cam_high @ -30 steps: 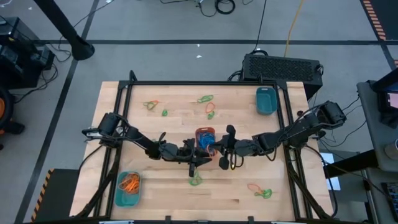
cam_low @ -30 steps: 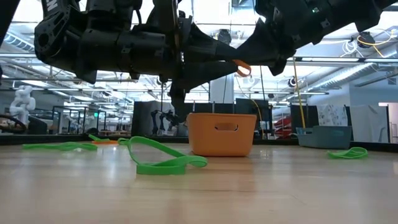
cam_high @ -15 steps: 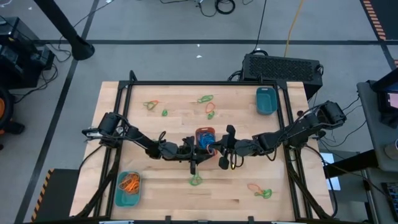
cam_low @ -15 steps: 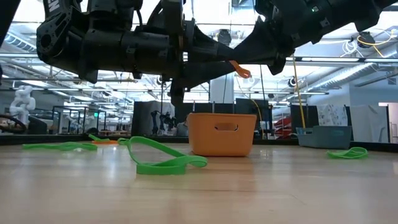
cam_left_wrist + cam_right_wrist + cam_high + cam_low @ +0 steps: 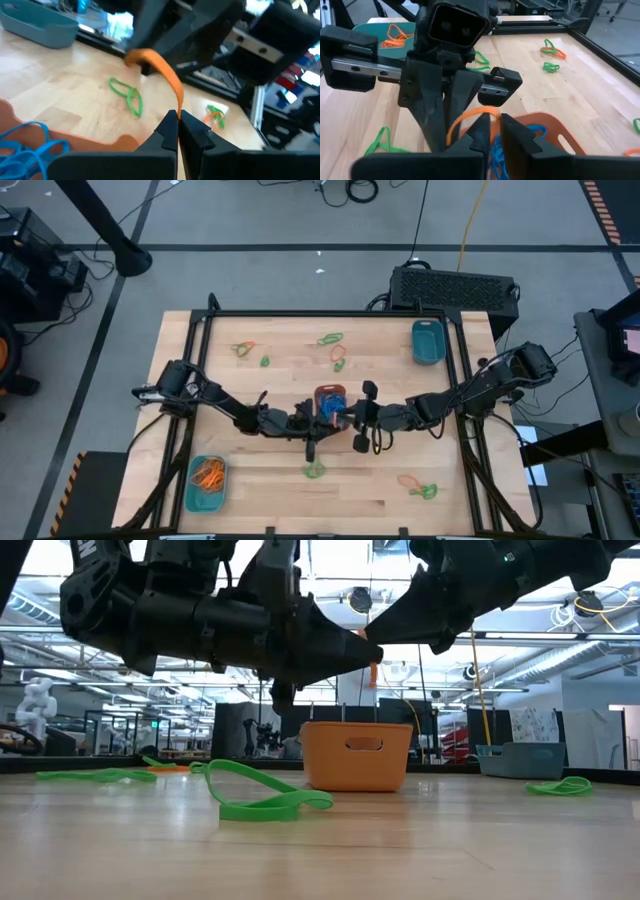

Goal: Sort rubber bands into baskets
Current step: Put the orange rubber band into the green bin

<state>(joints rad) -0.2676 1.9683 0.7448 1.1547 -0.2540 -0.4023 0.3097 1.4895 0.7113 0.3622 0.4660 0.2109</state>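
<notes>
An orange rubber band [image 5: 160,70] spans between my two grippers, above the orange basket [image 5: 330,402], which holds blue bands [image 5: 506,146]. My left gripper [image 5: 178,117] comes in from the table's left and is shut on the band. My right gripper [image 5: 495,122] comes in from the table's right and meets it tip to tip [image 5: 372,648]. It is starting to let go of the band. A teal basket [image 5: 206,483] at the near left holds orange bands. Another teal basket [image 5: 427,341] stands at the far right. My left gripper pinches one end of the orange band [image 5: 176,102] between its two fingertips, coming level from the table's left. The band arcs away from the tips toward the right gripper, clear of the basket below. My right gripper still has the band's other end [image 5: 489,111] between its fingertips, coming level from the table's right. The band curves out of the tips as a loop [image 5: 457,125], lifted clear above the orange basket.
A green band [image 5: 315,469] lies on the table just near of the grippers and shows large in the low view [image 5: 265,795]. More loose bands lie at the far side [image 5: 330,339] [image 5: 243,347] [image 5: 339,357] and at the near right [image 5: 418,486]. A black frame rims the table.
My left gripper has closed at the right gripper's tip. The orange band hung there as a small free loop. It now sits between the two grippers, and little of it shows in the low view.
</notes>
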